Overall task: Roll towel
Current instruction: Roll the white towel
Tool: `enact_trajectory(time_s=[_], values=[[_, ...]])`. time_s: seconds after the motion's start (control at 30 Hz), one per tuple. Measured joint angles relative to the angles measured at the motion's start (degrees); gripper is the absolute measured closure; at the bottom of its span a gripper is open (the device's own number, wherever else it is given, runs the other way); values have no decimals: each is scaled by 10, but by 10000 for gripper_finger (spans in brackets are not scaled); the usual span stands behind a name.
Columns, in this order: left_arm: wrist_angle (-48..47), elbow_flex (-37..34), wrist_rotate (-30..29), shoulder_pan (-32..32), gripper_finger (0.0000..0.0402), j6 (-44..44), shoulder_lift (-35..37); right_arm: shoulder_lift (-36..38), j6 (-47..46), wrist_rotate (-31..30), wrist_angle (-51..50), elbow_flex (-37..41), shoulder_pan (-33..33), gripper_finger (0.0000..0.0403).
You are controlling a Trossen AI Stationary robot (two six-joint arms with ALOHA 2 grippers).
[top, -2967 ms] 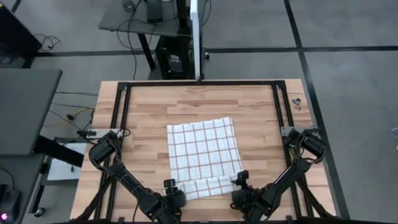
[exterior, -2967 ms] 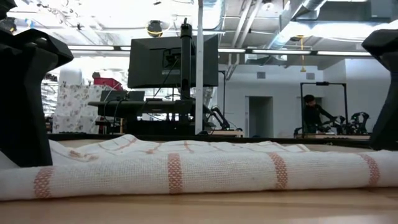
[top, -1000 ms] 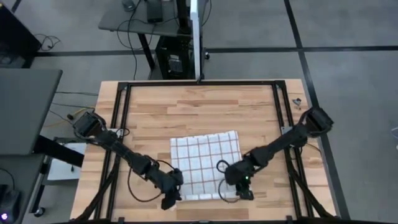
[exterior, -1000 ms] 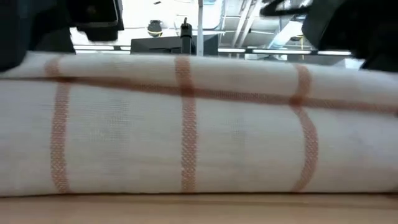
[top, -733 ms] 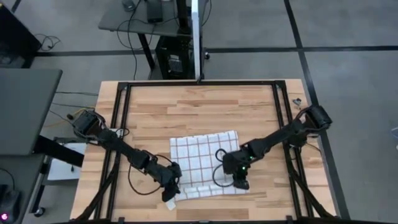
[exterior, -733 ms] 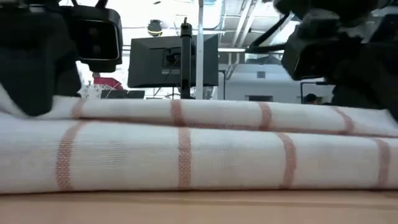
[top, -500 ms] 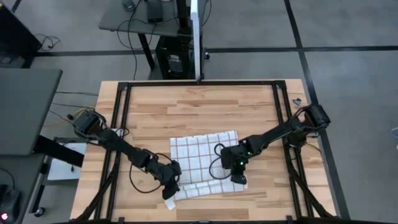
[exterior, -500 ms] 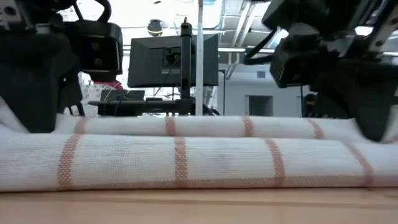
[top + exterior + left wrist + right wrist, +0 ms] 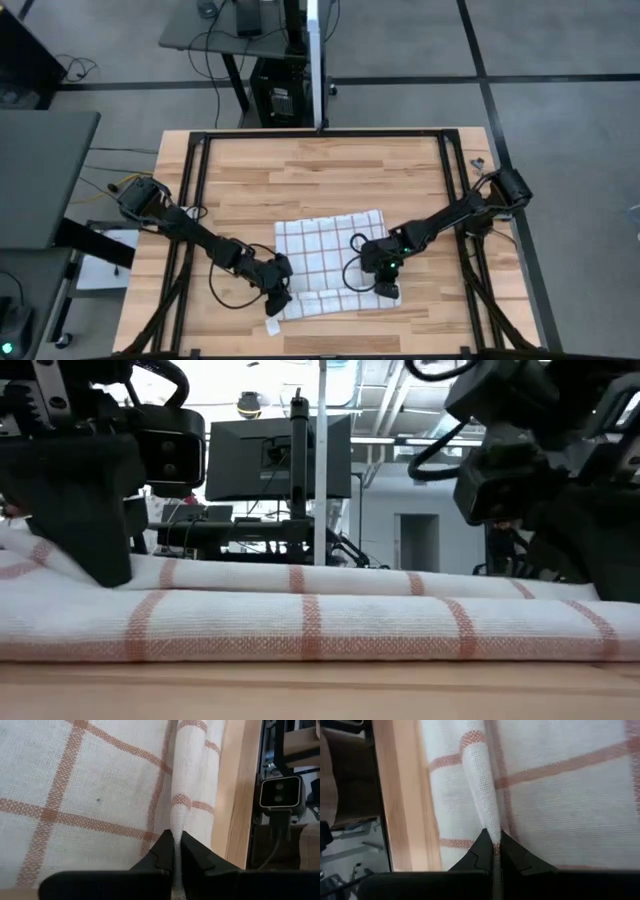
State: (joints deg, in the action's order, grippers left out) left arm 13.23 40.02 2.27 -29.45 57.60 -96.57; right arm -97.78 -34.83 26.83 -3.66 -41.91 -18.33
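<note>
From above, we see the towel (image 9: 330, 262) lying on the wooden tabletop (image 9: 320, 170), toward its near edge and about midway across, with its near edge turned over into a narrow fold. The left hand (image 9: 282, 300) sits at the left end of that fold and the right hand (image 9: 386, 287) at the right end, both arms reaching in from the tabletop's sides. At table height, we see the towel (image 9: 320, 615) as two stacked layers stretching across the whole picture, the left hand (image 9: 95, 510) pinching it at one end and the right hand (image 9: 575, 530) at the other. Through the left wrist camera, we find the left hand (image 9: 175, 852) closed tight on a raised ridge of the towel (image 9: 90, 785), its fingers (image 9: 192, 852) nearly meeting with cloth between them. Through the right wrist camera, the right hand (image 9: 493, 851) is likewise pinched shut on a ridge of the towel (image 9: 560, 795), beside the tabletop's bare wood (image 9: 400, 795).
</note>
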Motion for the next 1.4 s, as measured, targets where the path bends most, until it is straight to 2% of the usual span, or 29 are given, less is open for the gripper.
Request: enact_trajectory(time_s=[0.4, 0.57, 0.73, 0.93, 1.17, 1.27, 1.4], values=[[-16, 0, -13, -1, 402, 9, 0, 0, -3, -16, 7, 0, -1, 392], [-19, 0, -15, -1, 402, 16, 0, 0, -27, -28, 6, 0, -1, 369], [-21, 0, -15, -2, 402, 16, 0, 7, -37, -21, 4, 0, 5, 327], [-23, 0, -14, -2, 402, 14, -1, 65, -42, -10, -26, 1, 35, 287], [-23, 0, -12, -2, 402, 11, -1, 137, -31, -13, -85, 1, 51, 281], [-23, 0, -12, -2, 402, 11, -1, 141, -45, -24, -48, 1, 38, 281], [-23, 0, -13, -2, 402, 12, -1, 123, -72, -56, 66, -1, 8, 281]])
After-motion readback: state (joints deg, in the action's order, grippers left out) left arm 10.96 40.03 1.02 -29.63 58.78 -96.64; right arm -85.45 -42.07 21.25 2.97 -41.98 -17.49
